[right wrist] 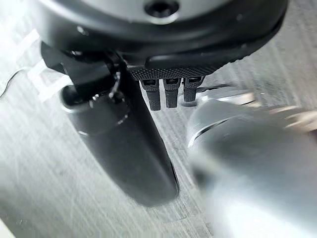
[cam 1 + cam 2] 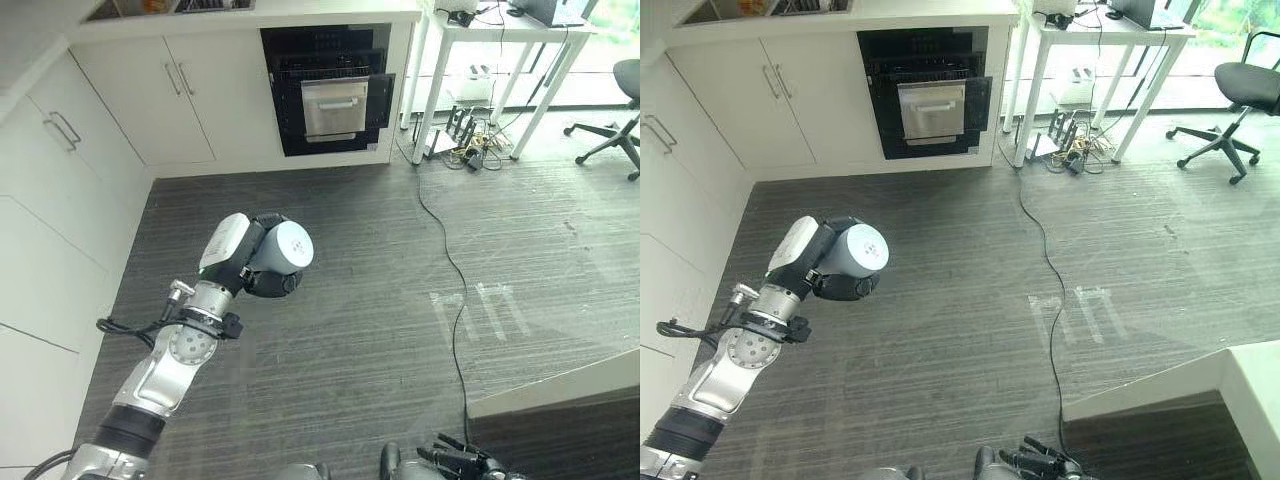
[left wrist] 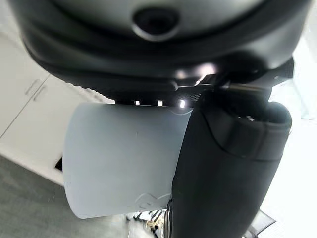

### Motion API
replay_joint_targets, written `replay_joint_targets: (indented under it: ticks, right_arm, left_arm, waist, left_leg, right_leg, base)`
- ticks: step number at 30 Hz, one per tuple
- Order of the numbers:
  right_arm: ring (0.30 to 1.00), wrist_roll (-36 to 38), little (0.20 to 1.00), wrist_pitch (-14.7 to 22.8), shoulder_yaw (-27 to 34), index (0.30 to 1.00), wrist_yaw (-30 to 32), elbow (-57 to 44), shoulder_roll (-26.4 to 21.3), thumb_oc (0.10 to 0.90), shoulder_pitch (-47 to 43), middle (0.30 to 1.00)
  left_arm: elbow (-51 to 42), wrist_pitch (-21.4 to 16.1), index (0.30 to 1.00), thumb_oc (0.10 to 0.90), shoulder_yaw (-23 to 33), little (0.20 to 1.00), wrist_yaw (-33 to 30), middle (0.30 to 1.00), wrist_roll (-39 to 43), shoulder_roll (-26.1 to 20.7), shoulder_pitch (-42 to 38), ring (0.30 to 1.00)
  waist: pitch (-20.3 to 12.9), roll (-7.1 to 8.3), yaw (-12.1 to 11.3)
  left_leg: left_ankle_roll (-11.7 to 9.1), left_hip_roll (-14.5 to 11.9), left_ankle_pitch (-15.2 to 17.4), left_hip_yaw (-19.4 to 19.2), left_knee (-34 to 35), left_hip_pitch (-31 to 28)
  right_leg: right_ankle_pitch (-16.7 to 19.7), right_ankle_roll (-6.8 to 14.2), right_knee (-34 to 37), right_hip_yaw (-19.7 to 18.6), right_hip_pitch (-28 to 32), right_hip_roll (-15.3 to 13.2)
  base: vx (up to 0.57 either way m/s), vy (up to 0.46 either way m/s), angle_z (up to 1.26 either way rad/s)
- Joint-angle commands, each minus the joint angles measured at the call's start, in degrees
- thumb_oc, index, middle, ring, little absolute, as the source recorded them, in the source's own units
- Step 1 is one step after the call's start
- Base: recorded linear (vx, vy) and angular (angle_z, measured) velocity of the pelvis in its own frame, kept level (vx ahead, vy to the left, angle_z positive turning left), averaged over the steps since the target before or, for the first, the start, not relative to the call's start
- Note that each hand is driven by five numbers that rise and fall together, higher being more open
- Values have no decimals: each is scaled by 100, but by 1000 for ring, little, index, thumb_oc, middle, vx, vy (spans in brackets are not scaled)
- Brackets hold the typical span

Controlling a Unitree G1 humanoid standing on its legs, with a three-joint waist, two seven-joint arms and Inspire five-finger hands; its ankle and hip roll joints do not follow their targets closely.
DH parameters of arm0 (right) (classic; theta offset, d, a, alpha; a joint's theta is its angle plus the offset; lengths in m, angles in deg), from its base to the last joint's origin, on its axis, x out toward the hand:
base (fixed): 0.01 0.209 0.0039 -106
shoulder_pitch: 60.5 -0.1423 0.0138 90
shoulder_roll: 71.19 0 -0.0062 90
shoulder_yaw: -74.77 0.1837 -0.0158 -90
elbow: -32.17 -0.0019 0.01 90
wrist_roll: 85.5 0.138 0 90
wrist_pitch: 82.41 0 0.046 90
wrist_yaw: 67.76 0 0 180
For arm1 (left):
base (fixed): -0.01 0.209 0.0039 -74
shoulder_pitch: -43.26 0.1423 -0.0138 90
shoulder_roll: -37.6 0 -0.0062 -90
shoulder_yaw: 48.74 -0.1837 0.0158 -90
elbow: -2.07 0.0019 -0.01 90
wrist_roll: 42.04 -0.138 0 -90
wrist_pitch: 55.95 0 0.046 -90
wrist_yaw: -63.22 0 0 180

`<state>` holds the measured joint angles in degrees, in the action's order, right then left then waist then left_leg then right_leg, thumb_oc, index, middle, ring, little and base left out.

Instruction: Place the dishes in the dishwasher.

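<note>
A dark striped floor spreads across the kitchen, bordered along the far wall and the robot's left by white cabinets with metal handles. Set into the far cabinet run is a black-fronted appliance with a steel panel at its middle; whether its door is ajar cannot be made out from the head views. To its right stands a white table, cut off at the top edge, with a tangle of cords and a power strip on the floor beneath it. A wheeled office chair sits partly out of frame at the far right. A pale slab corner juts in at the lower right, its full shape hidden by the frame edge.

The left hand is raised over the open floor, well short of the cabinets, its dark fingers curled around a pale blue-white cup. In the left wrist view, the cup lies sideways against the palm with the thumb pressed along its side; the cup's inside cannot be seen.

The right hand hangs low over the floor in its own wrist view, thumb extended and fingertips showing as short stubs; it is open and empty. A blurred silvery shape beside it is too indistinct to identify.
</note>
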<state>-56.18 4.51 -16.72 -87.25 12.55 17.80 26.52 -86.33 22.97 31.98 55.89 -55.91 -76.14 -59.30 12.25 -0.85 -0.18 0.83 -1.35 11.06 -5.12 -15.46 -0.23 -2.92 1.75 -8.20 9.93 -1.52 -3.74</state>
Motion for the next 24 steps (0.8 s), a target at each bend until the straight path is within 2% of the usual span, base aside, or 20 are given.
replay_joint_targets:
  ticks: [1, 3, 6, 7, 9, 10, 11, 12, 13, 14, 15, 16, 18, 20, 21, 22, 24]
  right_arm:
    - [900, -240, 900, -4, -55, 900, -189, 222, -108, 800, 296, 900]
    - [900, -284, 900, 20, -97, 900, -257, 247, -132, 800, 272, 900]
    - [900, -391, 900, 59, -180, 900, -335, 250, -191, 800, 214, 900]
    - [900, -350, 900, 101, -235, 900, -362, 271, -215, 800, 170, 900]
    - [900, -263, 900, 107, -283, 900, -359, 269, -238, 800, 141, 900]
    - [900, -250, 900, 85, -264, 900, -355, 283, -252, 800, 145, 900]
    - [900, -273, 900, 60, -239, 900, -367, 298, -263, 800, 136, 900]
    - [900, -314, 900, 51, -227, 900, -370, 311, -269, 800, 130, 900]
    - [900, -400, 900, 36, -213, 900, -362, 331, -265, 800, 121, 900]
    - [900, -437, 900, 9, -208, 900, -323, 329, -246, 800, 116, 900]
    - [900, -438, 900, -23, -204, 900, -291, 317, -245, 800, 118, 900]
    - [900, -382, 900, -64, -238, 900, -233, 318, -253, 800, 135, 900]
    - [900, -398, 900, -107, -217, 900, -233, 300, -322, 800, 230, 900]
    - [900, -417, 900, -163, -153, 900, -188, 269, -364, 800, 267, 900]
    - [900, -337, 900, -177, -94, 900, -124, 278, -398, 800, 294, 900]
    - [900, -321, 900, -204, -5, 900, -94, 282, -404, 800, 314, 900]
    - [900, -235, 900, -215, 90, 900, -54, 280, -379, 800, 364, 900]
  left_arm:
    - [-542, -249, 300, 400, 409, 300, -443, 300, 209, -293, -580, 300]
    - [-593, -228, 300, 400, 434, 300, -429, 300, 260, -333, -571, 300]
    - [-642, -237, 300, 400, 496, 300, -389, 300, 295, -390, -562, 300]
    - [-636, -306, 300, 400, 539, 300, -358, 300, 319, -410, -551, 300]
    - [-673, -363, 300, 400, 627, 300, -272, 300, 355, -408, -527, 300]
    - [-640, -386, 300, 400, 649, 300, -224, 300, 390, -409, -568, 300]
    - [-604, -404, 300, 400, 658, 300, -204, 300, 405, -407, -599, 300]
    - [-579, -415, 300, 400, 669, 300, -207, 300, 420, -410, -607, 300]
    - [-544, -437, 300, 400, 699, 300, -237, 300, 431, -417, -589, 300]
    - [-541, -437, 300, 400, 688, 300, -276, 300, 361, -374, -578, 300]
    - [-534, -441, 300, 400, 673, 300, -301, 300, 326, -339, -571, 300]
    - [-503, -440, 300, 400, 624, 300, -357, 300, 280, -276, -568, 300]
    - [-309, -570, 300, 400, 615, 300, -364, 300, 239, -179, -588, 300]
    - [-202, -674, 300, 400, 661, 300, -295, 300, 250, -153, -622, 300]
    - [-200, -651, 300, 400, 649, 300, -236, 300, 265, -166, -653, 300]
    - [-217, -596, 300, 400, 613, 300, -168, 300, 285, -189, -684, 300]
    - [-178, -669, 300, 400, 555, 300, -58, 300, 269, -191, -741, 300]
  waist:
    - [-464, -98, 71]
    - [-447, -91, 70]
    - [-371, 44, 69]
    - [-294, 171, 11]
    - [-168, 183, -28]
    - [-134, 133, -20]
    - [-114, 80, -21]
    - [-102, 38, -27]
    - [-82, -26, -48]
    - [-40, -155, -51]
    - [-39, -208, -55]
    - [-15, -289, -93]
    - [-17, -285, -61]
    - [-61, -291, 2]
    - [-108, -298, 34]
    - [-120, -259, 37]
    - [-198, -264, 16]
  left_leg:
    - [-283, -234, 292, 114, -172, 498]
    - [-307, -240, 251, 146, -172, 423]
    - [-270, -152, 83, 29, -172, 240]
    - [-234, -89, -186, 42, -316, 280]
    - [-207, -39, -385, 103, -1170, 789]
    - [-221, -3, -479, 62, -1257, 981]
    - [-233, 75, -538, 33, -1057, 1016]
    - [-250, 148, -604, 22, -787, 992]
    - [-297, 247, -805, 17, -177, 932]
    - [-353, 141, -798, 40, -172, 1285]
    - [-385, 85, -832, 62, -172, 1481]
    - [-470, -58, -1025, 173, -172, 1946]
    - [-520, -295, -1193, 105, -172, 2173]
    - [-486, -427, -1105, -131, -172, 2068]
    - [-467, -432, -1040, -205, -172, 2019]
    - [-441, -303, -980, -151, -172, 1965]
    - [-363, -180, -891, -99, -172, 1946]
  right_leg:
    - [-1108, 476, -899, -93, -150, -169]
    - [-1142, 413, -899, -149, -98, -95]
    - [-1113, 316, -899, -346, -21, -83]
    - [-1095, 255, -899, -508, 39, -100]
    - [-1087, 154, -899, -622, 128, 10]
    - [-1111, 119, -899, -611, 172, 89]
    - [-1142, 118, -899, -609, 202, 152]
    - [-1174, 128, -899, -618, 231, 201]
    - [-1247, 147, -899, -661, 303, 291]
    - [-1325, 143, -899, -669, 402, 453]
    - [-1352, 134, -899, -669, 431, 517]
    - [-1409, 104, -899, -717, 534, 634]
    - [-1460, 95, -899, -705, 613, 590]
    - [-1513, 131, -899, -612, 663, 490]
    - [-1575, 155, -899, -594, 751, 429]
    - [-1661, 171, -899, -642, 909, 367]
    - [-1761, 175, -899, -709, 1098, 402]
  base:
    - [46, -260, 11]
    - [56, -234, 4]
    - [52, -230, -1]
    - [33, -230, -12]
    - [38, -163, -4]
    - [85, -32, 11]
    - [124, 39, 14]
    - [224, 104, 15]
    - [284, 156, 7]
    - [304, 164, 4]
    - [364, 208, -1]
    - [425, 228, 1]
    - [480, 277, -22]
    - [401, 283, -64]
    - [469, 317, -31]
    - [431, 280, -14]
    - [429, 234, -16]
